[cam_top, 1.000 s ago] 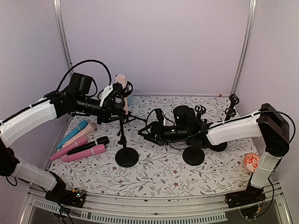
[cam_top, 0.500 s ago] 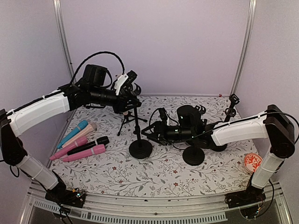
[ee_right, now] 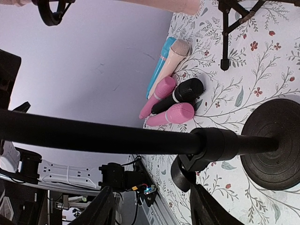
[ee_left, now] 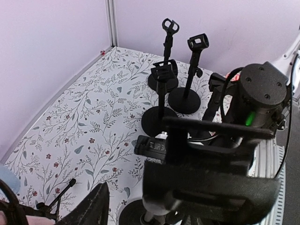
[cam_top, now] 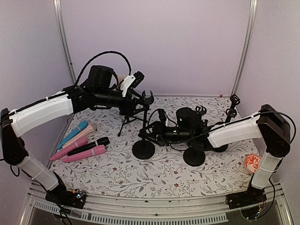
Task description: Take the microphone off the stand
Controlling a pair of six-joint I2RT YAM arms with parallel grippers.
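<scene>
**Left hand [cam_top: 148, 98] open, microphone [ee_right: 178, 4] not yet lifted out**

We see it spread at the top of the round-footed stand [cam_top: 143, 149], gripping nothing. The right hand [ee_right: 152, 190] is spread too, with that stand's pole [ee_right: 93, 133] crossing just ahead of it. The microphone sits at the head of the tripod stand [cam_top: 125, 123], behind the left arm [cam_top: 47, 110]. We judge it light, stiff and smooth: take the barrel just beside its holder and brace the tripod, which could tip.

Nothing can be read anywhere. The pale marks on the black block [ee_left: 157, 146] at centre frame are blurred, and so is the white design on the orange disc [cam_top: 252, 162] at lower right.
</scene>
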